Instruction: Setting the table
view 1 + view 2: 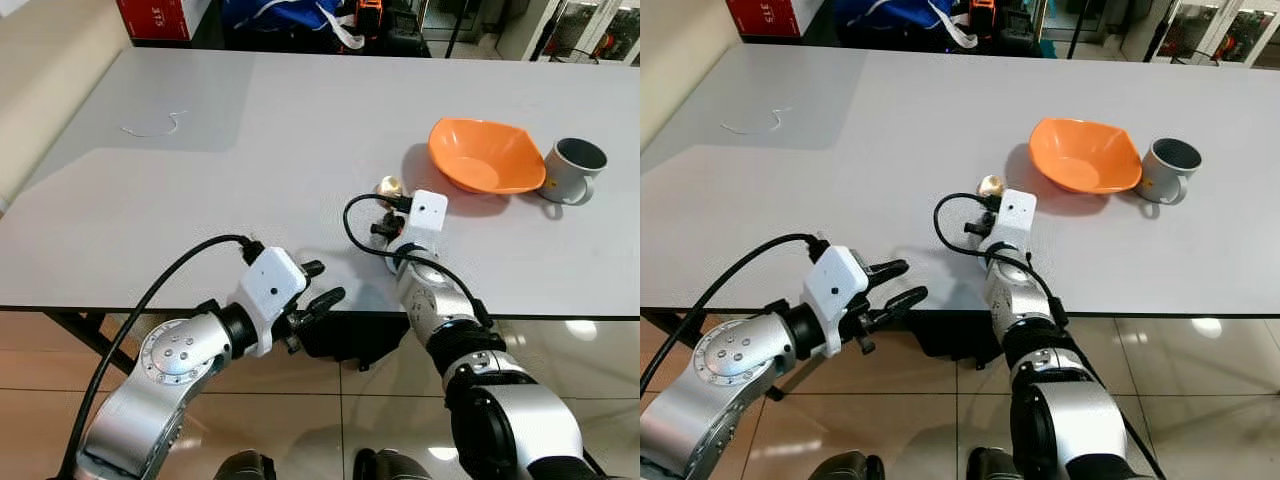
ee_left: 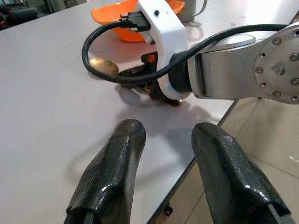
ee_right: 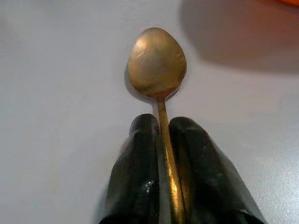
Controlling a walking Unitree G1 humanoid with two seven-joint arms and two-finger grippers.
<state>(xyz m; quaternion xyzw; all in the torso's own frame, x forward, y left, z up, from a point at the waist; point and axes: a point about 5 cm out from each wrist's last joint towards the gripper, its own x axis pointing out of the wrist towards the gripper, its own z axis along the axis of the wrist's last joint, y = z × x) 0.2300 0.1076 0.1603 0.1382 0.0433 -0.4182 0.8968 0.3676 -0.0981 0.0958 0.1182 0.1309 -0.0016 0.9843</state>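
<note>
Placing the spoon, by the look of it: right gripper (image 3: 159,135) low over the desk (image 1: 250,150), fingers (image 3: 135,158) clenched on the handle of a brass-coloured spoon (image 3: 157,63). Handle pinched between both pads, bowl sticking out straight ahead of the fingertips, close to the desk surface or resting on it; contact hard to confirm, though the shadow sits tight under the bowl.

Just beyond the spoon bowl, ahead of the fingers and off to the robot's right, an orange bowl (image 1: 485,155). Further out on that same side, touching or nearly touching the bowl's rim, a grey mug (image 1: 572,168) with its handle turned toward the near edge. Spoon near the bowl but apart from it, with bare desk between.

Left gripper (image 1: 318,290) low at the near edge of the desk, fingers (image 2: 112,172) released and spread, nothing between them, pointed toward the right wrist. Idle, apparently.

Judged stage: bowl and mug already set out, spoon the piece in hand and close to its spot beside the bowl.

Next move, as a guess: settle the spoon flat, part the fingers, then draw straight back along the handle line so the pads do not drag it askew. Care needed with the cable looped beside the right wrist, and with the bowl rim just ahead.
</note>
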